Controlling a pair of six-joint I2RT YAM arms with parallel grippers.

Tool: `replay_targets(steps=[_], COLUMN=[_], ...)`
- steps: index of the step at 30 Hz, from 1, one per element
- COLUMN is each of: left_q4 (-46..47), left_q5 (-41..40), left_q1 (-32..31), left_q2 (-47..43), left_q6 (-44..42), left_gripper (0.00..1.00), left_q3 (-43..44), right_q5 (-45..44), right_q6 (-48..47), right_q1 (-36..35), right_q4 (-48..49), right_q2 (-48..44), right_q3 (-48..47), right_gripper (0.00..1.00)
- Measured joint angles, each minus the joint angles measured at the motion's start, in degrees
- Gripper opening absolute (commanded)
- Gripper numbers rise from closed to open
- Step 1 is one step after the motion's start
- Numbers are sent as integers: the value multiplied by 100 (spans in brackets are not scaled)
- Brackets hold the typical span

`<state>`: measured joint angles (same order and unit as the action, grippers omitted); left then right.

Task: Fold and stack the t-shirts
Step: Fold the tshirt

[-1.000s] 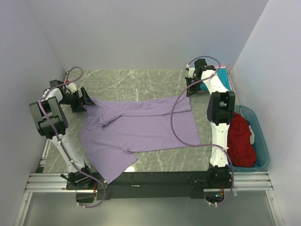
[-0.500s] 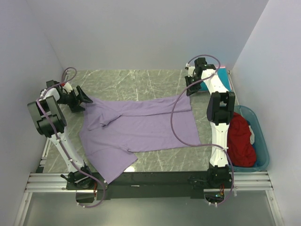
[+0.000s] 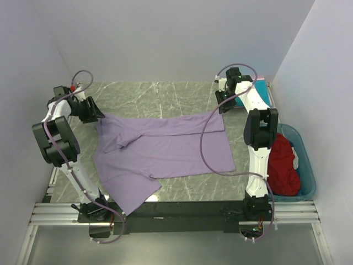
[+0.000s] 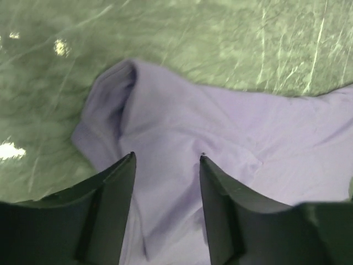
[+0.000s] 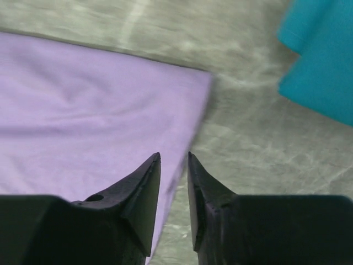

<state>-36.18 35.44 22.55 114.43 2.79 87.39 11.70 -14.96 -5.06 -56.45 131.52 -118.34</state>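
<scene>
Lavender soft-fabric t-shirt (image 3: 165, 146) lies spread across the grey-green marble-patterned table (image 3: 165, 96), partly folded, with one sleeve reaching toward the near edge. Your left gripper (image 4: 165, 160) sits over the shirt's far left corner. Its fingers (image 4: 113, 187) are spread well apart with only fabric showing between them, gripping nothing. Your right gripper (image 5: 173, 157) hangs at the shirt's far right corner, right over its edge. Its fingers (image 5: 144, 182) are drawn close with a slim gap between the tips, and nothing is caught in it. The teal t-shirt (image 5: 320, 66) lies on the table just beyond that corner, apart from the lavender one. The dark red t-shirt (image 3: 284, 165) is bunched inside the translucent teal plastic bin (image 3: 309, 165) on your right.
</scene>
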Motion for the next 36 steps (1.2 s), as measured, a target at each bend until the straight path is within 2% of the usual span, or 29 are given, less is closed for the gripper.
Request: replay_targets(steps=[3, 4, 7, 9, 12, 18, 22, 23, 25, 28, 29, 36], left_q4=[46, 39, -46, -188, -636, -1366, -1462, -1467, -1458, -1443, -1410, -1215], left_q5=[-136, -166, -184, -157, -72, -11, -83, -96, -118, -144, -162, -203], left_q1=[-170, -221, -254, -264, -284, -203, -46, -15, -7, -7, -9, -4], left_q2=[20, 57, 122, 92, -136, -1019, -1453, -1473, -1464, -1429, -1416, -1215], left_q6=[42, 74, -31, -286, -979, -1847, -1976, -1974, -1965, -1945, -1932, -1757], left_gripper=[44, 33, 28, 29, 41, 52, 61, 62, 63, 63, 62, 57], left_q3=[107, 146, 177, 109, -260, -1320, -1961, -2065, -2179, -2216, -2216, -2247], right_q5=[-9, -37, -85, -70, 66, 796, 1585, 1744, 1987, 2317, 2406, 2603], right_q6=[-35, -59, -131, -177, -234, 129, 1113, 1410, 1952, 2771, 3038, 4341], right_q1=[-271, -402, -669, -844, -997, -1419, -2050, -2234, -2509, -2951, -3067, -3552], right_q4=[15, 2, -46, -76, -109, -140, 527, 789, 1266, 1926, 2107, 3132], right_q2=[-68, -42, 26, 44, 44, -33, -223, -251, -256, -166, -87, 621], right_q3=[-35, -55, -59, -33, 31, 52, 216, 269, 328, 317, 262, 15], right_gripper=[28, 27, 25, 25, 26, 28, 41, 52, 60, 62, 70, 71])
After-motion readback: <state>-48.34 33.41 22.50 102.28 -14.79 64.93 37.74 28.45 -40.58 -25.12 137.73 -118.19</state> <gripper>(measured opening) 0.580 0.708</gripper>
